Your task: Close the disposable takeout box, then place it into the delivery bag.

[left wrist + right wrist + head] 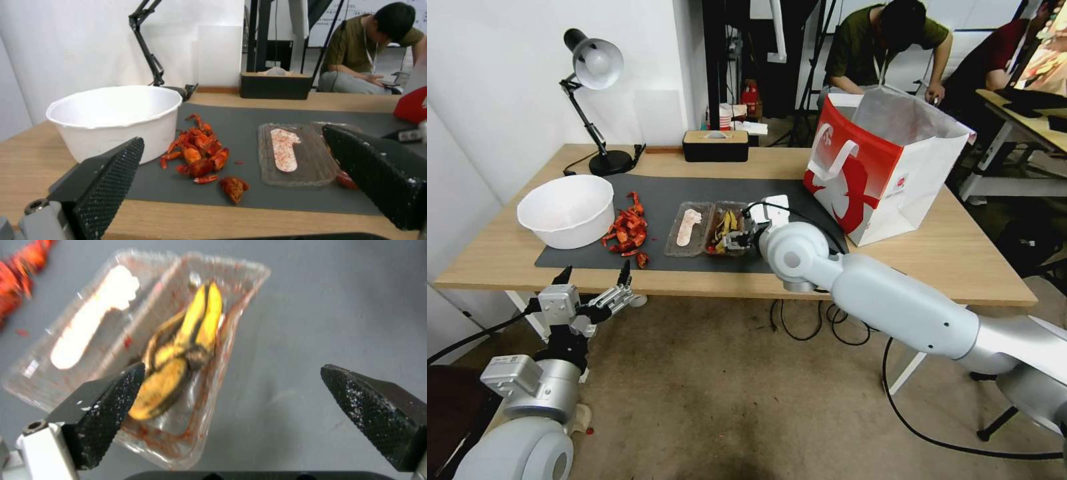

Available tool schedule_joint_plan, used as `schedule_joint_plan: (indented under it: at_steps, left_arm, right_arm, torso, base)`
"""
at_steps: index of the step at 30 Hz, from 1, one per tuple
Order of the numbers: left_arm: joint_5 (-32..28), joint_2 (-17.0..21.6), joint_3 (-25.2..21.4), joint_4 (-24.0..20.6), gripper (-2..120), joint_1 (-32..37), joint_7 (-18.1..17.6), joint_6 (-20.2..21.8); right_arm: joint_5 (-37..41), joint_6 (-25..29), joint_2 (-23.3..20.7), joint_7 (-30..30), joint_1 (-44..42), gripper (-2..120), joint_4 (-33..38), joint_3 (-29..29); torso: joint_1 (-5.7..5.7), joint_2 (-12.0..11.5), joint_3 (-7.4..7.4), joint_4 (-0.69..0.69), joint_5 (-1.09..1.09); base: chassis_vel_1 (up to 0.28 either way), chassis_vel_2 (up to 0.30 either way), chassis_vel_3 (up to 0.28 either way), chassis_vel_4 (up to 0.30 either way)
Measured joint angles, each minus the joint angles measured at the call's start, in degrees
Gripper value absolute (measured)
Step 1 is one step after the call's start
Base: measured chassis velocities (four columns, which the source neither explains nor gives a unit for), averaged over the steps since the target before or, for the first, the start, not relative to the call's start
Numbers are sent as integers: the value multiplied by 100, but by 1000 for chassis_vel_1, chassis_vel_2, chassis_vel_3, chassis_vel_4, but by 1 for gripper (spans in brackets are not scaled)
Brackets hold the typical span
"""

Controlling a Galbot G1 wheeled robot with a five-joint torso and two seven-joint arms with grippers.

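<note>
takeout box [706, 229] lies open flat on the dark mat [694, 193], lid half with a pale pink piece on the robot's left, the other half holds banana peel [186, 350]. right gripper [231, 413] hovers over the box's right half, jaws spread wide, one fingertip [111, 403] above the peel half, the other over bare mat. left gripper [594, 273] sits at the table's [507, 253] near edge, jaws spread, holding nothing. delivery bag [887, 167] stands open on the table to the right of the box. white bowl [567, 210] and red crayfish shells [627, 230] on the left
</note>
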Motion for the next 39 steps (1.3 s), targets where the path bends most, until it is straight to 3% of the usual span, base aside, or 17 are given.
schedule_joint_plan:
  at_steps: [11,16,17,19,22,23,25,29,30,32,34,35,39]
  left_arm:
    - [11,-17,-11,-32,100,16,0,1]
    - [11,-29,-27,-56,100,22,1,1]
    - [8,-28,-45,-68,100,28,0,1]
    - [2,-28,-55,-78,100,30,0,1]
    - [-18,-22,-76,-104,100,30,0,2]
    - [-18,-22,-76,-104,100,30,0,2]
    - [-23,-23,-77,-128,100,37,0,2]
    - [-23,-35,-71,-137,100,39,-1,2]
    - [-26,-39,-72,-137,100,41,-2,2]
    - [-33,-38,-74,-137,100,41,-3,2]
    - [-69,-21,-80,-141,100,49,-10,2]
    - [-69,-21,-80,-141,100,49,-10,2]
    - [-100,39,-89,-135,100,58,-11,2]
  right_arm:
    - [-110,883,-384,-518,-345,100,591,667]
    - [-299,1259,-904,-889,-682,100,1265,1010]
    - [-500,1408,-1205,-1230,-943,100,1638,1242]
    - [-631,1478,-1347,-1425,-1117,100,1818,1387]
    - [-1566,1788,-1902,-2427,-2224,100,2502,2255]
    - [-1566,1788,-1902,-2427,-2224,100,2502,2255]
    - [-2436,2080,-2204,-3155,-3217,100,2911,3066]
    - [-3535,2587,-2318,-3925,-4207,100,3114,3898]
    - [-4130,2882,-2302,-4181,-4656,100,3114,4218]
    - [-4438,3042,-2271,-4317,-4909,100,3090,4378]
    - [-5409,3683,-2084,-4732,-5754,100,2876,5012]
    - [-5409,3683,-2084,-4732,-5754,100,2876,5012]
    - [-6250,4507,-1651,-5189,-6768,100,2537,6247]
  torso:
    - [0,0,0,1,1]
    - [0,0,0,1,1]
    - [0,0,-1,0,-1]
    - [0,0,-1,0,0]
    - [0,0,-1,0,2]
    - [0,0,-1,0,2]
    - [-1,1,-1,-2,0]
    - [-1,1,-2,-2,0]
    - [0,1,-1,1,-2]
    - [0,1,-1,1,0]
    - [0,0,-1,0,2]
    - [0,0,-1,0,2]
    - [0,0,-1,1,0]
  base:
    - [0,0,0,0]
    - [0,0,0,0]
    - [0,0,0,0]
    - [0,0,0,0]
    - [0,0,0,0]
    - [0,0,0,0]
    - [0,0,0,0]
    - [0,0,0,0]
    - [0,0,0,0]
    - [0,0,0,0]
    - [0,0,0,0]
    - [0,0,0,0]
    - [0,0,0,0]
